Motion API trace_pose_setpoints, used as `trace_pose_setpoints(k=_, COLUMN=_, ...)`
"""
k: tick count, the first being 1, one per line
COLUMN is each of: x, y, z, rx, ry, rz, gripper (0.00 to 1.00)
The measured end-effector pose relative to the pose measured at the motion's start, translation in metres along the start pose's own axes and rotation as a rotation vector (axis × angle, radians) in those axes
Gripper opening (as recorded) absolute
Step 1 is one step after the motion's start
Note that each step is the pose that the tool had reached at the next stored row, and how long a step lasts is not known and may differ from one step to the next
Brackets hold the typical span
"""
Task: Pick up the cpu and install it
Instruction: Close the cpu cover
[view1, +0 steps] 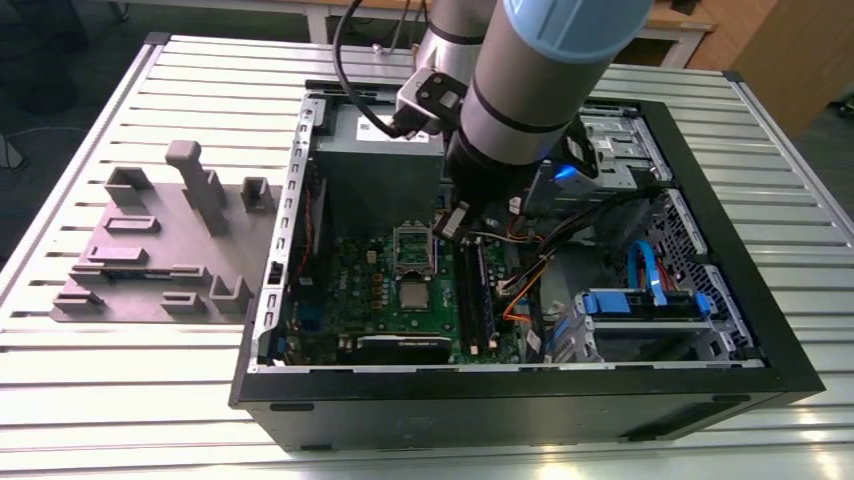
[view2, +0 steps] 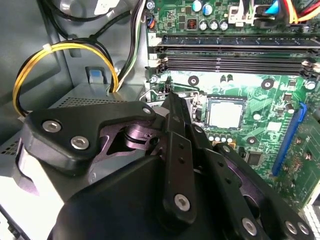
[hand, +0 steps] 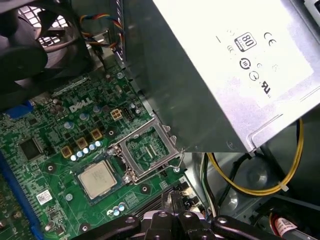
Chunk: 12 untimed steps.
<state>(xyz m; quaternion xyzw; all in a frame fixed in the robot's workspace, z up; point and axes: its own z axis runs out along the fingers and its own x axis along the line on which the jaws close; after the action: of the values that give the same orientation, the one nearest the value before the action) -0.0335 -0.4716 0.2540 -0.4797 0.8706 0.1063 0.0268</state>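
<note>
The small flat square cpu with its shiny silver-grey metal top (hand: 98, 178) lies flat in its socket on the green motherboard (hand: 45, 165), just beside the hinged metal retention frame (hand: 147, 150), which stands swung open. In the exterior view the same chip (view1: 416, 293) sits near the middle of the board, inside the open black computer case (view1: 534, 400) on the slatted metal table (view1: 134, 400); the grey power supply box (view1: 378, 150) is at the far end of the case. The black gripper (view2: 172, 107) hangs above the board near the memory slots (view2: 235, 60), well apart from the chip, and its fingers (view2: 175, 150) appear pressed together with nothing between them. Judging by its look, the chip is light, stiff and smooth on top, so it would likely slip under a loose pinch; its underside contacts and the socket are presumably fragile. The thin darker rim, taken at two opposite edges, seems the safest hold, keeping it level.
</note>
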Motion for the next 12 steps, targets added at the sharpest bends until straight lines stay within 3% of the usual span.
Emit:
trace_pose_setpoints(k=5, x=-0.0006, y=0.0002, z=0.0034, rx=-0.0015, ry=-0.0025, rz=0.000, gripper=0.10)
trace_pose_setpoints(k=9, x=-0.0002, y=-0.0002, z=0.0060, rx=-0.0067, ry=-0.0105, rz=-0.001, gripper=0.10)
trace_pose_setpoints(k=12, x=0.0000, y=-0.0005, z=0.0076, rx=-0.0083, ry=-0.0131, rz=-0.001, gripper=0.10)
